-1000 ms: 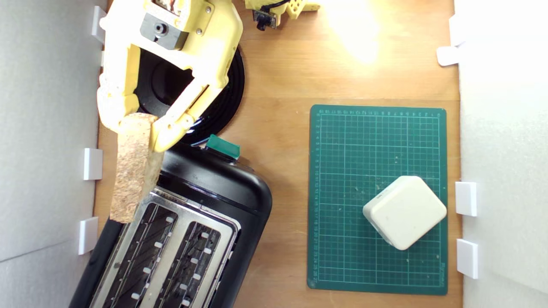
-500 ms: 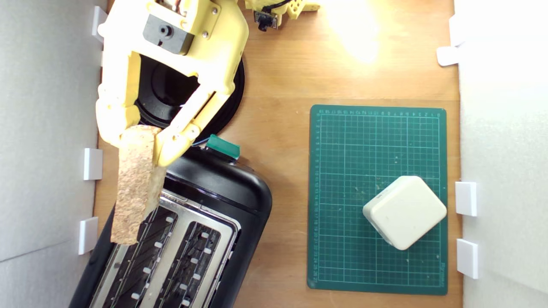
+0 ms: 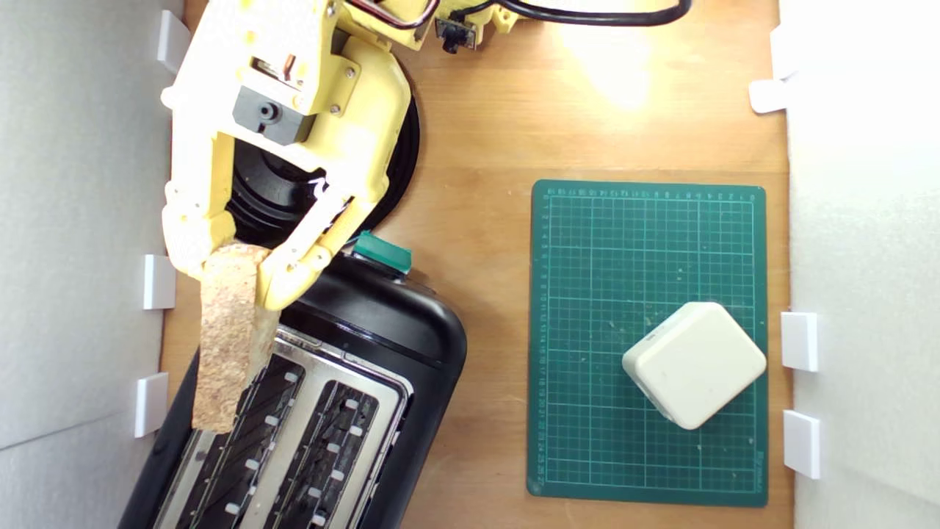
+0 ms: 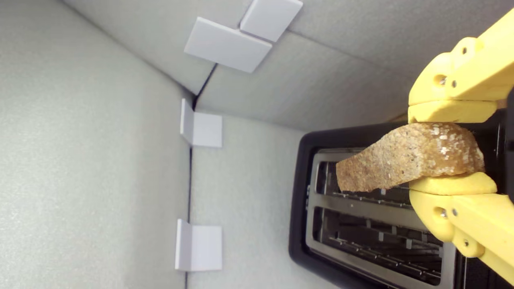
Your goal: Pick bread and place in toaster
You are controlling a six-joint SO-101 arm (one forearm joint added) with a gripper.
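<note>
Yellow tool (image 3: 233,275) clenched on the bread (image 3: 224,345), pinching its crust end from both sides; wrist view shows the same grip (image 4: 451,150) on the bread (image 4: 401,164). Bread is held in the air, long edge running along the toaster (image 3: 382,323), hanging over the slot nearer the exterior view's left. Its free end looks above the slot, not inside, though depth is hard to judge from overhead. Toaster (image 4: 381,241) sits at an angle on the worktop (image 3: 477,132), both slots empty, teal lever (image 3: 382,252) at the end nearest the tool. Black plate (image 3: 400,147) lies under the arm, mostly hidden, just beside the toaster. Green mat (image 3: 587,294) is well apart on the exterior view's right, with a cream block (image 3: 694,364) resting on it. White foam walls (image 4: 100,160) with small white brackets (image 4: 198,245) close in the scene.
</note>
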